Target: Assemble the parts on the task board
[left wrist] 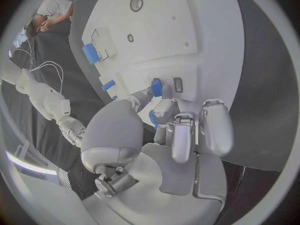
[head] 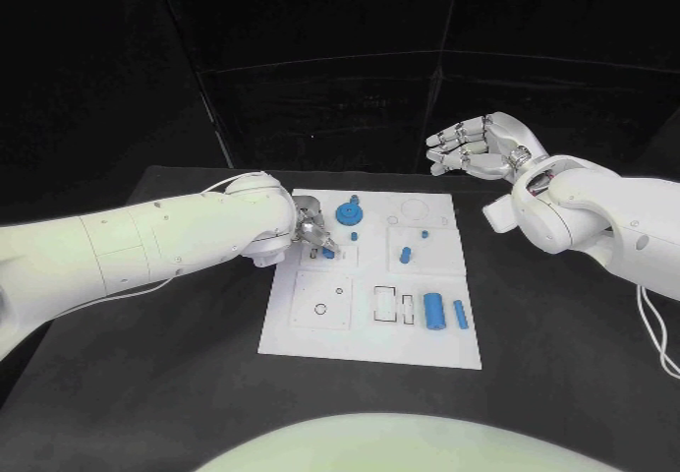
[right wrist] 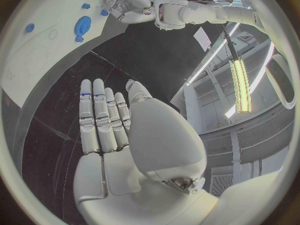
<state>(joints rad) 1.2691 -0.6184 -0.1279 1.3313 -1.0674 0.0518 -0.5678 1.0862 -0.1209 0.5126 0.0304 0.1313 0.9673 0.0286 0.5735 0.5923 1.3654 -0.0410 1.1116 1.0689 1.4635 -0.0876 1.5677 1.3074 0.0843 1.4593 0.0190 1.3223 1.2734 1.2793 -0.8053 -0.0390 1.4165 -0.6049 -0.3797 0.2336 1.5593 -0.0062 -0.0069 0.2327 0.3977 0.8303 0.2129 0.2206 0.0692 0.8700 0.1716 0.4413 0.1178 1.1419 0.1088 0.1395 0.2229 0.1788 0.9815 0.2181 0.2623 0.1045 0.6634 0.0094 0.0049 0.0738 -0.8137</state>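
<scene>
The white task board (head: pixel 366 339) lies in the middle of the black table. My left hand (head: pixel 310 234) hovers low over the board's left middle and pinches a small blue part (head: pixel 327 253) between thumb and a finger; in the left wrist view the same part (left wrist: pixel 156 88) sits at the fingertips (left wrist: pixel 164 106) just above the board (left wrist: pixel 206 35). My right hand (head: pixel 475 147) is raised beyond the board's far right corner, fingers (right wrist: pixel 100 115) half curled, holding nothing.
On the board rest a blue round gear-like part (head: pixel 350 214), a short blue cylinder (head: pixel 404 256), a small peg (head: pixel 424 236), a blue block (head: pixel 432 308) and a longer blue cylinder (head: pixel 459 315). Outlined recesses (head: pixel 321 308) mark the board's near left.
</scene>
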